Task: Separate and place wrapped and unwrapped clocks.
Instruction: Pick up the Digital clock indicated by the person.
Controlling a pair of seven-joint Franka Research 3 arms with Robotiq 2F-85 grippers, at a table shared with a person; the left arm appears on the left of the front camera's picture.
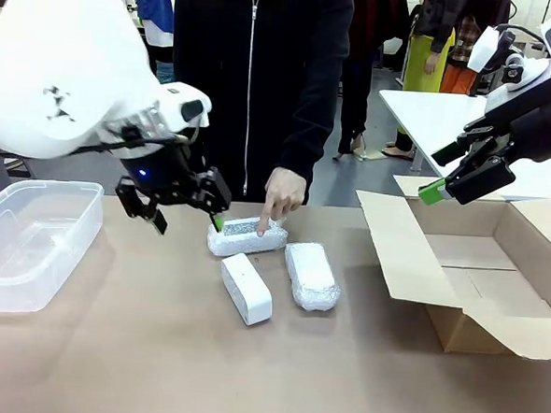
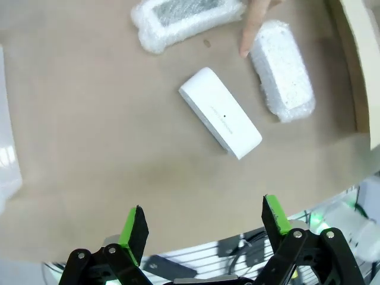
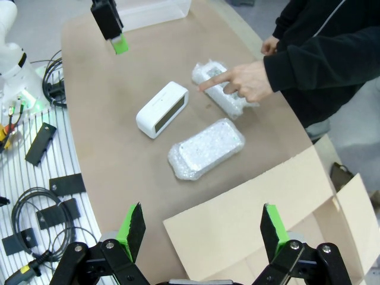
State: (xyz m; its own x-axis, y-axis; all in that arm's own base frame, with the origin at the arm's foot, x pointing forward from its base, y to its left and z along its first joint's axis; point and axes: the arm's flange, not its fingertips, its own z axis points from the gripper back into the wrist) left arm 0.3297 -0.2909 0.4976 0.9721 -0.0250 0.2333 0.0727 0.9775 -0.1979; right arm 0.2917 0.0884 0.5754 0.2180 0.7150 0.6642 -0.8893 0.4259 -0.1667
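Observation:
Three clocks lie mid-table. One wrapped clock in bubble film lies farthest from me, and the person's fingertip hovers near it. A second wrapped clock lies to its right. The bare white clock sits nearest me, its grey face showing in the right wrist view. My left gripper hangs open above the table, just left of the far wrapped clock. My right gripper hovers open over the cardboard box.
A clear plastic tub stands at the table's left end. The open cardboard box takes the right end, its flap leaning toward the clocks. The person stands at the far edge. Cables and tools lie off the table in the right wrist view.

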